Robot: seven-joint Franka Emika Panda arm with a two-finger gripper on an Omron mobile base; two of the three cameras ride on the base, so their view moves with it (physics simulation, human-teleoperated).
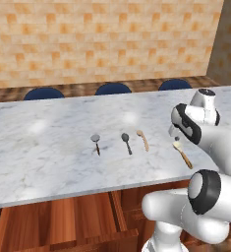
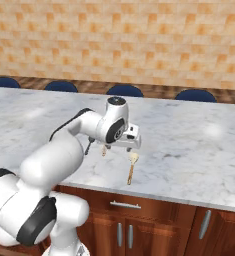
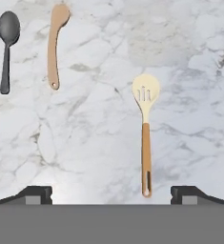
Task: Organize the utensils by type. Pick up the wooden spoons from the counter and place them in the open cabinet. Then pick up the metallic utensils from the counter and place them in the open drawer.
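Note:
On the marble counter (image 1: 48, 147) lie two wooden spoons: a slotted pale-headed one (image 3: 145, 143) (image 1: 182, 153) (image 2: 132, 167) and a plain tan one (image 3: 54, 47) (image 1: 142, 139). Left of them lie the metallic utensils, a dark-headed spoon (image 3: 7, 47) (image 1: 127, 142) and a lighter silver-headed one (image 1: 96, 142). My gripper (image 3: 111, 194) (image 1: 175, 138) (image 2: 131, 148) hovers open just above the slotted spoon, whose handle end lies between the finger tips, right of centre. Nothing is held. The drawer (image 1: 63, 221) stands pulled out under the counter's front edge. The cabinet is in view below the counter.
Blue stools (image 1: 113, 88) line the counter's far side before a tan tiled wall. Closed wooden fronts with silver handles (image 2: 125, 204) sit below the near counter edge. My own arm covers the counter's right part in the left base view.

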